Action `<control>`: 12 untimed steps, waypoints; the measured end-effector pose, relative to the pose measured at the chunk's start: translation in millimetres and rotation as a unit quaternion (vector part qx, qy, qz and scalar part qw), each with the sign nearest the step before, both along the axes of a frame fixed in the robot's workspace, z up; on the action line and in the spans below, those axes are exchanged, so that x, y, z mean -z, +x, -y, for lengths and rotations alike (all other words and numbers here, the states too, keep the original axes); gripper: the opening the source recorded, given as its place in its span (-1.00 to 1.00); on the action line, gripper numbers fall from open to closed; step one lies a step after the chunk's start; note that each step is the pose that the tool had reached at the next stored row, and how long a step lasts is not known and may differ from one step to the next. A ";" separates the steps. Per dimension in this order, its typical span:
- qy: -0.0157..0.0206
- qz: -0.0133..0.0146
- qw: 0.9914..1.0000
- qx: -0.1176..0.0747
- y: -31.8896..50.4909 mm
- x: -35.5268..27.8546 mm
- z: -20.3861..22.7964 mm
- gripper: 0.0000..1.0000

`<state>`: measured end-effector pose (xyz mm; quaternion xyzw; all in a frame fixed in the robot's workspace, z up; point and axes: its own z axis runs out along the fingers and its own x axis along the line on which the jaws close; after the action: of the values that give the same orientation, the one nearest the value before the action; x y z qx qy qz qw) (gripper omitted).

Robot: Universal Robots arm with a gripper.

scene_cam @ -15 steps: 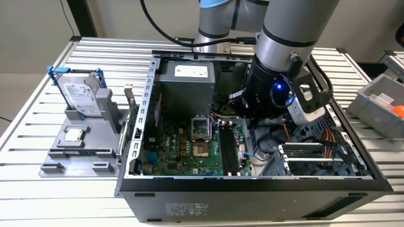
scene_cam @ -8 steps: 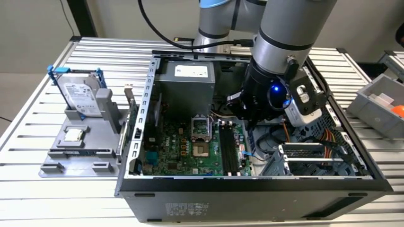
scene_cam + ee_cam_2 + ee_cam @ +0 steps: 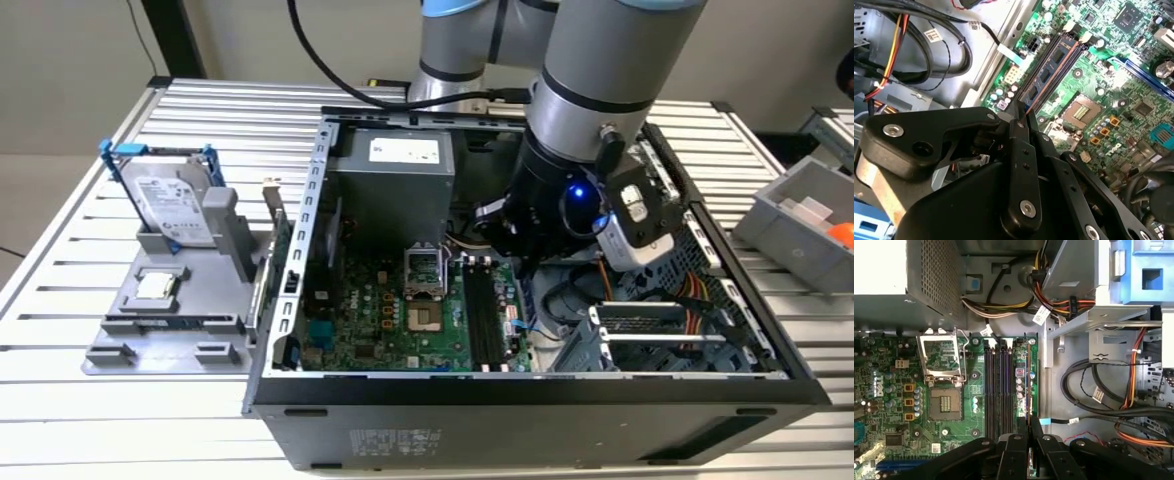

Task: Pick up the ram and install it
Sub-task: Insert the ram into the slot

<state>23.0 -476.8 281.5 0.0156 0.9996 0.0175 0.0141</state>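
— Blue-green ram [image 3: 1051, 70]: picked up yet?

— Yes. It sits pinched between the gripper [image 3: 1021, 107] fingers, which are closed on its middle.

— Installed?

— Not by my reading. It hangs edge-on just beside the black memory slots [image 3: 999, 390], parallel to them, on their side away from the processor socket [image 3: 945, 405]. Seating remains.

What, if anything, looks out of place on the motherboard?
The processor socket stands open, its metal lid flipped up and no chip inside. The ram, held in the pincer, looks straight.
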 end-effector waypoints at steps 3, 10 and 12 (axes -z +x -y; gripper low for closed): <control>0.000 0.000 1.000 -0.001 -0.2 3.4 0.0 -1.00; 0.000 0.000 1.000 -0.001 -0.4 11.2 0.0 -1.00; -0.001 0.000 1.000 -0.001 -0.8 13.2 0.0 -1.00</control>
<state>22.1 -476.8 268.4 0.0142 0.9997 0.0167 0.0140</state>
